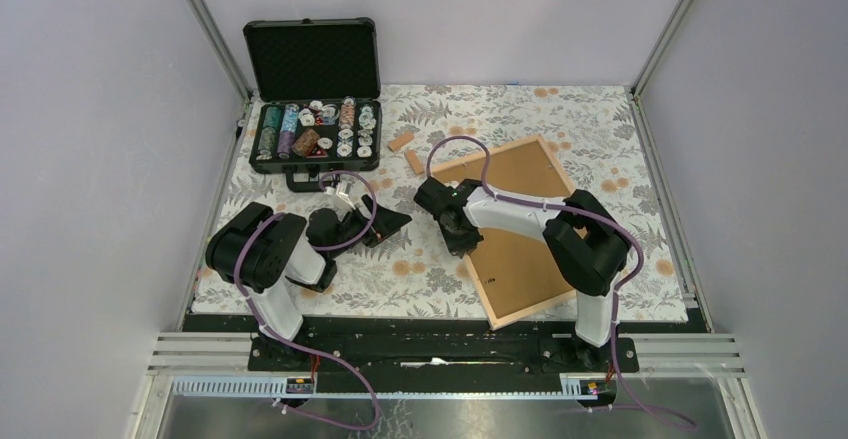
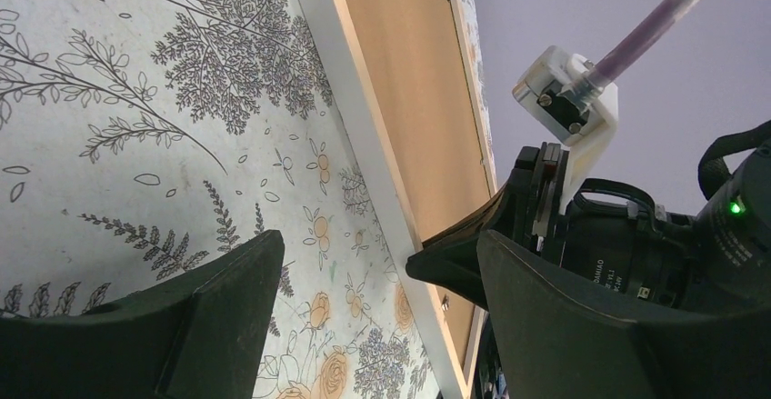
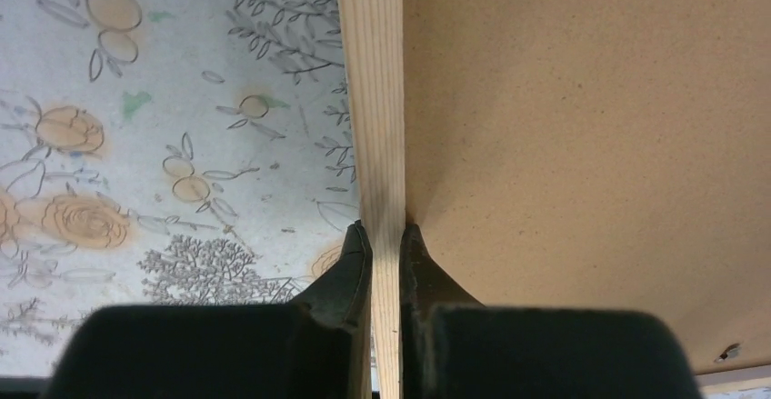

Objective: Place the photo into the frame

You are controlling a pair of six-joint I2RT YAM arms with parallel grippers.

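Note:
The frame of pale wooden strips lies flat on the floral cloth at the centre right, and a plain brown backing board fills it. My right gripper is at the frame's left side. In the right wrist view this gripper is shut on the wooden strip, one finger outside it and one on the board. My left gripper hovers open over the cloth, left of the frame, with nothing between its fingers. The photo is out of view.
An open black case with several stacks of chips stands at the back left. Two small wooden blocks lie on the cloth between the case and the frame. Grey walls close in the table on three sides.

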